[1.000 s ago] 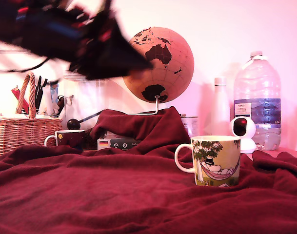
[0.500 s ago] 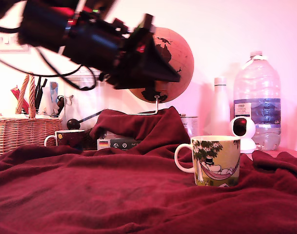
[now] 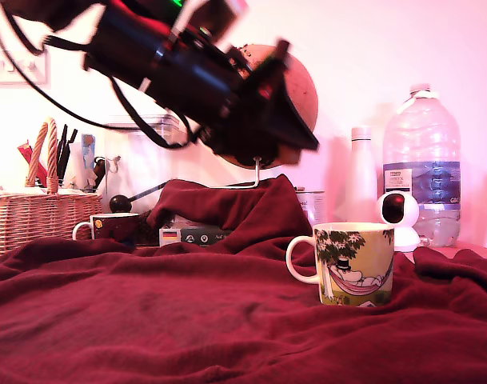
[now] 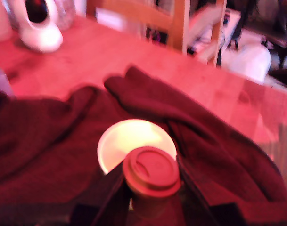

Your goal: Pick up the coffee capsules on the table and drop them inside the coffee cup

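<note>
In the wrist view my gripper (image 4: 150, 190) is shut on a brown coffee capsule (image 4: 151, 170), whose rimmed flat end faces the camera. Directly beyond it lies the open mouth of the coffee cup (image 4: 116, 139), pale inside. In the exterior view the black arm slants down from the upper left, and the gripper (image 3: 297, 141) hangs above and slightly to the left of the tree-printed coffee cup (image 3: 357, 264). That cup stands upright on the table's dark red blanket (image 3: 163, 320). From the exterior view I cannot make out the capsule. No other capsule shows.
Behind the blanket stand a globe (image 3: 295, 80), a white bottle (image 3: 361, 176), a large water bottle (image 3: 423, 160) and a white camera (image 3: 397, 212). A wicker basket (image 3: 35, 216) and a small dark mug (image 3: 115, 227) sit at the exterior view's left. Bare wood (image 4: 91, 52) lies beyond the blanket.
The arm has swung from the exterior view's upper left toward the right and downward, bringing the gripper close above the coffee cup.
</note>
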`<state>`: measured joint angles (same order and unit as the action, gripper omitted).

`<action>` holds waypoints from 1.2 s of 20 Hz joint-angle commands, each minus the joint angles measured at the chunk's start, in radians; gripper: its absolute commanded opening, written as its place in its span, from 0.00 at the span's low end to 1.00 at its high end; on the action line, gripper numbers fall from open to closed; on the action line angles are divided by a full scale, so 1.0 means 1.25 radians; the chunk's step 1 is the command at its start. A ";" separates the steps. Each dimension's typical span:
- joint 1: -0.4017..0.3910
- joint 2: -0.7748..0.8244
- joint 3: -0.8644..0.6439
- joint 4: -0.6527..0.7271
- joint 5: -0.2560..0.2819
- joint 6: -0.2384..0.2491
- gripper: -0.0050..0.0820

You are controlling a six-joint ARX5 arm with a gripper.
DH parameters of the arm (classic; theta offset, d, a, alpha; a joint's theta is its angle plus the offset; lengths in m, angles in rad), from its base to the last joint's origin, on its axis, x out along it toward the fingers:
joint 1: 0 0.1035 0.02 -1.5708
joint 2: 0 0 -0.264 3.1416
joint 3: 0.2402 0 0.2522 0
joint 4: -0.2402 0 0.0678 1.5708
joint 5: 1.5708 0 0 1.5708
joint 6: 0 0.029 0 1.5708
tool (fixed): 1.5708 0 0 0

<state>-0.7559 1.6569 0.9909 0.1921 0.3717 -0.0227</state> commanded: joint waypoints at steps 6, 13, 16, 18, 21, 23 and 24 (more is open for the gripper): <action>-0.016 0.062 0.073 -0.070 0.000 0.004 0.29; -0.020 0.095 0.147 -0.149 -0.003 0.004 0.29; -0.021 0.119 0.186 -0.186 -0.003 0.010 0.29; -0.025 0.138 0.216 -0.217 -0.004 0.019 0.29; -0.026 0.177 0.276 -0.273 -0.004 0.025 0.29; -0.029 0.206 0.315 -0.304 -0.005 0.031 0.29; -0.031 0.219 0.333 -0.319 -0.005 0.038 0.29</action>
<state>-0.7860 1.9030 1.3933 -0.2028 0.3649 0.0082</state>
